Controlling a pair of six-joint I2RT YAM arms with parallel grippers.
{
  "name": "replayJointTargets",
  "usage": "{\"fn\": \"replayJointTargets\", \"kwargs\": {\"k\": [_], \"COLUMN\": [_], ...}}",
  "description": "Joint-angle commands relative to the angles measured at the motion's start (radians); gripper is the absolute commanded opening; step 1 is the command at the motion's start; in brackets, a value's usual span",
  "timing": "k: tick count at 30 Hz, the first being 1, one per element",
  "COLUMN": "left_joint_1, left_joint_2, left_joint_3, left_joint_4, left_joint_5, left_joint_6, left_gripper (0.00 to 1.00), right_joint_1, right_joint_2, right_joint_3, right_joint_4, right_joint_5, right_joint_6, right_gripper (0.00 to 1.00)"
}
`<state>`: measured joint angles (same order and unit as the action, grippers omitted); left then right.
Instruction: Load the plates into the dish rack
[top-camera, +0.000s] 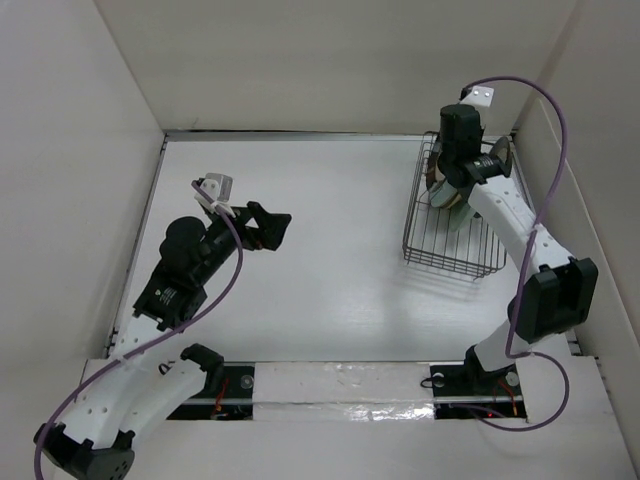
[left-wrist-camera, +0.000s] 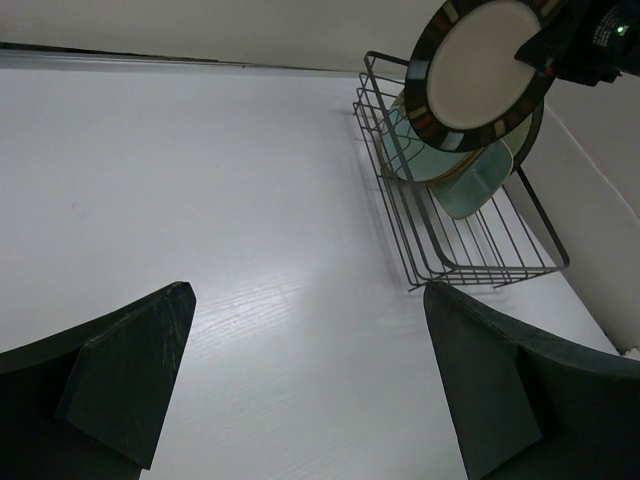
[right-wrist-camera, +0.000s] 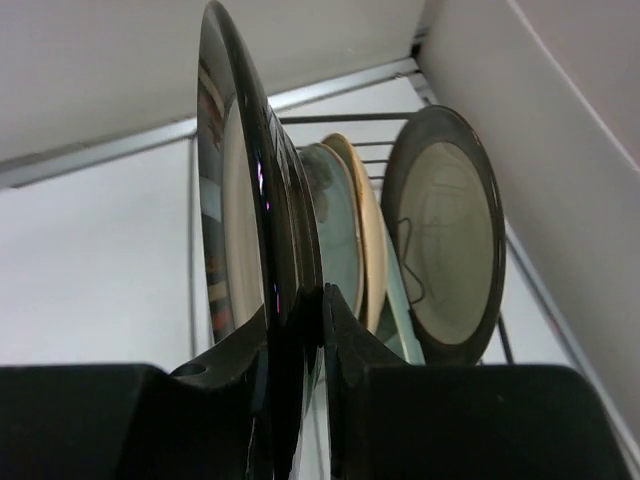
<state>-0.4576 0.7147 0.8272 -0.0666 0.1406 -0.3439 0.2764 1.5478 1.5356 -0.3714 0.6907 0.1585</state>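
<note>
My right gripper (right-wrist-camera: 296, 330) pinches the black-rimmed plate (right-wrist-camera: 235, 200) by its rim, upright over the rack (left-wrist-camera: 440, 250), close to plates (right-wrist-camera: 342, 240) already in it. Thin grip: could slip or knock them. Left gripper (left-wrist-camera: 307, 300) spread, empty.

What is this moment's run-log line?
right gripper: shut on black-rimmed plate over dish rack | left gripper: open, empty

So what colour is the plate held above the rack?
The plate: cream middle, black rim with reddish patches; clearest in the left wrist view.
</note>
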Motion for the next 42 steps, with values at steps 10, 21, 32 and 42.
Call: {"fn": "replayJointTargets", "kwargs": {"k": [10, 21, 32, 42], "left_joint_1": [-0.052, -0.052, -0.052, -0.052], "left_joint_2": [-0.012, 0.008, 0.02, 0.031], "left_joint_3": [0.026, 0.023, 0.024, 0.03], "left_joint_4": [0.005, 0.004, -0.007, -0.013], "left_joint_5": [-0.098, -0.108, -0.163, -0.184], "left_joint_6": [0.048, 0.048, 0.051, 0.054], "left_gripper": [0.99, 0.99, 0.99, 0.99], "right_joint_1": [0.024, 0.015, 0.006, 0.015], "right_joint_2": [0.061, 0.144, 0.196, 0.032], "right_joint_3": [0.093, 0.009, -0.072, -0.124], "right_joint_4": [0.128, 0.178, 0.236, 0.235], "right_joint_5": [0.247, 0.175, 0.093, 0.079], "right_joint_6": [-0.103, -0.057, 0.068, 0.111], "right_gripper": [0.0, 0.0, 0.1, 1.0]}}
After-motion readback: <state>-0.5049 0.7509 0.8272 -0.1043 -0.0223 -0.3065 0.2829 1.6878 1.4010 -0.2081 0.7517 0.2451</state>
